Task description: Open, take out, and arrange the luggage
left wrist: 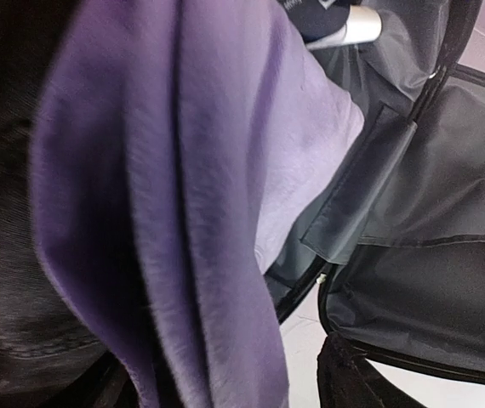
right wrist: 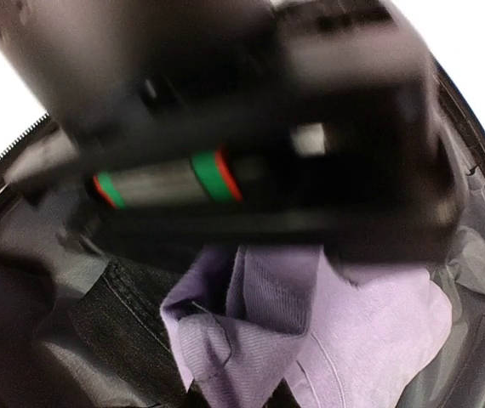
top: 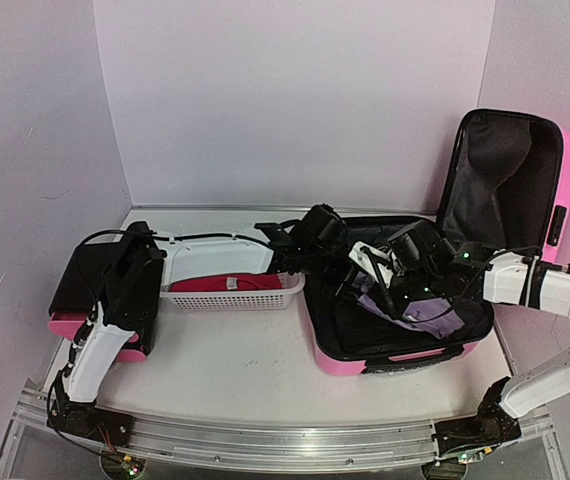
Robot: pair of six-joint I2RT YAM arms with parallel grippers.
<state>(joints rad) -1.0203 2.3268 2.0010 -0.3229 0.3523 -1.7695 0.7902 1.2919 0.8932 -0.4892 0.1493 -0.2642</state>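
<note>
Luggage [top: 568,170] open at the table's [top: 235,350] right, lid upright. Right jaws closed on purple cloth [top: 420,312] inside; left jaws — part open. Advise a firm second hold before lifting clear.

Robot test cell, laboratory type.
Plain panel walls [top: 295,100] enclose a white counter [top: 235,370] at 9, 12 and 3 o'clock; an aluminium rail [top: 265,435] at 6 o'clock carries the left arm [top: 100,355] and right arm [top: 550,380], cabling exposed.
</note>
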